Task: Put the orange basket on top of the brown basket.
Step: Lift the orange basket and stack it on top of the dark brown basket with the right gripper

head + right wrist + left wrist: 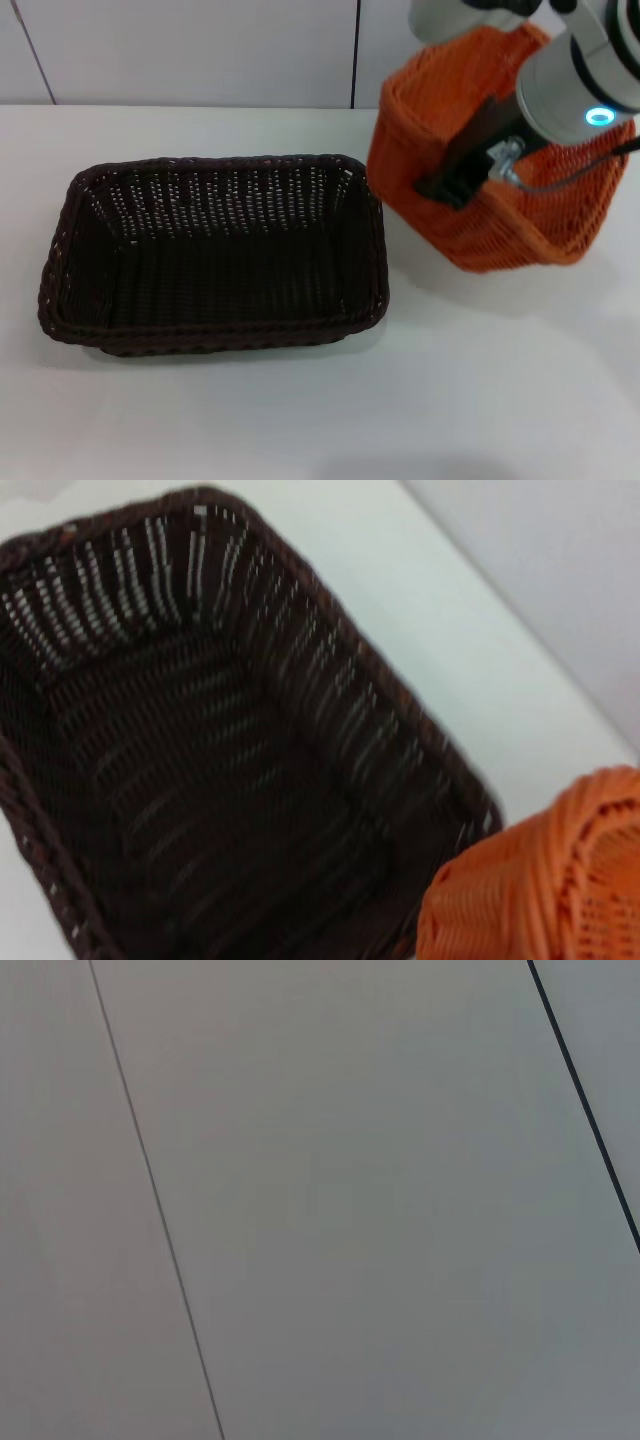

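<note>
The brown basket (pixel 215 250) sits flat on the white table at the left-centre, empty. The orange basket (pixel 470 190) hangs tilted in the air to its right, clear of the table, its left end close to the brown basket's right rim. My right gripper (pixel 462 182) is shut on the orange basket's near long wall, black fingers over the rim. In the right wrist view the brown basket (pixel 210 740) fills the picture and a corner of the orange basket (pixel 550 880) shows beside it. My left gripper is out of view.
The white table (pixel 320 410) runs on in front of and around the baskets. A white panelled wall (pixel 200 50) stands behind the table's far edge. The left wrist view shows only grey panelling (pixel 320 1200).
</note>
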Controlling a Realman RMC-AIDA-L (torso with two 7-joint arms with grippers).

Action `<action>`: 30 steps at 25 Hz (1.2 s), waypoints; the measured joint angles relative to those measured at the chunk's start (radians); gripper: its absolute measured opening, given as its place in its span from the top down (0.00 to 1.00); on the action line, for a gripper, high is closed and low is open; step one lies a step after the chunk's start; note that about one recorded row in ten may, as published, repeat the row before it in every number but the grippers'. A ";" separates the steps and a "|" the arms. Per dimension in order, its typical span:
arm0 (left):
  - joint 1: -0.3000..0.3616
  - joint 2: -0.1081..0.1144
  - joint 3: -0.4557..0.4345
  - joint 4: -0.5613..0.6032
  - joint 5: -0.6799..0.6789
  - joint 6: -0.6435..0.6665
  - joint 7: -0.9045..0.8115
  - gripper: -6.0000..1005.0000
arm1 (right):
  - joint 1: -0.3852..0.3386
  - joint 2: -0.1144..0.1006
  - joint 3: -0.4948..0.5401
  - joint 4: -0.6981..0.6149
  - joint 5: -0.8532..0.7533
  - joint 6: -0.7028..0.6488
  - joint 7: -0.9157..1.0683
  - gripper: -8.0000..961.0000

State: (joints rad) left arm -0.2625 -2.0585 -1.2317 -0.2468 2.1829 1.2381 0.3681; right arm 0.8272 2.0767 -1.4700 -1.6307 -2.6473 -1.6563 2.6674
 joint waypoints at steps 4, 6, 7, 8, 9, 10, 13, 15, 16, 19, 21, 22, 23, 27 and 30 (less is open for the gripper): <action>0.000 0.000 0.000 0.000 0.000 0.002 0.000 0.36 | 0.019 -0.002 -0.026 -0.058 -0.006 0.022 -0.114 0.85; -0.002 0.002 -0.005 -0.002 -0.002 0.000 -0.001 0.36 | 0.032 -0.002 -0.058 -0.080 -0.008 0.032 -0.192 0.85; -0.002 0.002 -0.008 -0.002 -0.003 0.000 -0.001 0.36 | 0.043 -0.002 -0.077 -0.088 -0.011 0.032 -0.233 0.84; -0.002 0.002 -0.008 -0.002 -0.003 0.000 -0.001 0.36 | 0.058 -0.002 -0.116 -0.101 -0.012 0.030 -0.335 0.84; -0.002 0.002 -0.008 -0.002 -0.003 0.000 -0.001 0.36 | 0.058 -0.002 -0.116 -0.101 -0.012 0.030 -0.335 0.84; -0.004 0.002 -0.018 -0.002 -0.006 -0.002 -0.001 0.36 | 0.059 -0.002 -0.135 -0.107 -0.013 0.031 -0.393 0.84; -0.003 0.001 -0.041 -0.008 -0.008 -0.009 -0.002 0.36 | 0.046 0.000 -0.204 -0.120 -0.012 0.067 -0.621 0.84; 0.000 -0.002 -0.060 -0.013 -0.008 -0.009 -0.009 0.36 | 0.041 0.000 -0.214 -0.120 -0.010 0.081 -0.683 0.84; 0.000 -0.002 -0.069 -0.012 -0.008 -0.010 -0.015 0.36 | 0.037 0.000 -0.220 -0.120 -0.009 0.089 -0.722 0.84; 0.000 -0.002 -0.069 -0.012 -0.008 -0.010 -0.015 0.36 | 0.013 0.002 -0.242 -0.137 -0.003 0.108 -0.873 0.83; -0.001 -0.003 -0.078 -0.010 -0.008 -0.013 -0.023 0.36 | -0.002 0.002 -0.257 -0.152 0.005 0.108 -0.957 0.83; -0.001 -0.003 -0.078 -0.010 -0.008 -0.013 -0.023 0.36 | -0.012 0.002 -0.264 -0.159 0.011 0.108 -1.000 0.83; -0.004 -0.004 -0.094 -0.012 -0.008 -0.031 -0.049 0.36 | -0.022 0.002 -0.272 -0.166 0.014 0.108 -1.041 0.83; -0.003 -0.009 -0.095 -0.015 -0.013 -0.036 -0.050 0.36 | -0.065 0.001 -0.301 -0.177 0.017 0.111 -1.172 0.82; -0.004 -0.011 -0.095 -0.017 -0.046 -0.041 -0.054 0.36 | -0.105 0.002 -0.307 -0.180 0.014 0.124 -1.259 0.82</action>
State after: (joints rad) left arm -0.2664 -2.0699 -1.3269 -0.2635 2.1365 1.1973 0.3139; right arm 0.7222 2.0782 -1.7770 -1.8106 -2.6330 -1.5325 1.4080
